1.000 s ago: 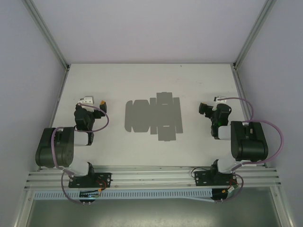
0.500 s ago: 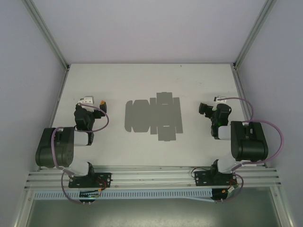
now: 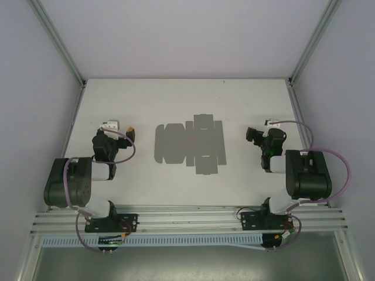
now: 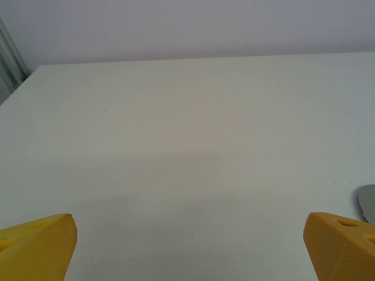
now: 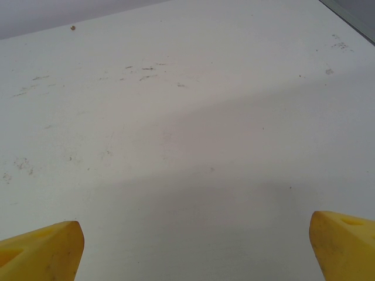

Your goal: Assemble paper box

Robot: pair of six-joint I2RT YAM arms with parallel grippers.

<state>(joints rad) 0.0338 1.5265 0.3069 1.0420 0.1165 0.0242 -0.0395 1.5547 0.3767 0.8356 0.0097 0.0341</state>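
Note:
The paper box lies as a flat grey die-cut sheet with flaps and tabs in the middle of the white table. My left gripper stands open to the left of the sheet, well apart from it. In the left wrist view its yellow fingertips are spread wide over bare table, and a sliver of the paper box shows at the right edge. My right gripper stands open to the right of the sheet, apart from it. Its yellow fingertips hold nothing.
Metal frame posts and pale walls close in the table on the left, right and back. The arm bases sit on the rail at the near edge. Faint scuff marks dot the table ahead of the right gripper.
The left gripper has shifted very slightly. The sheet and the right arm have not moved.

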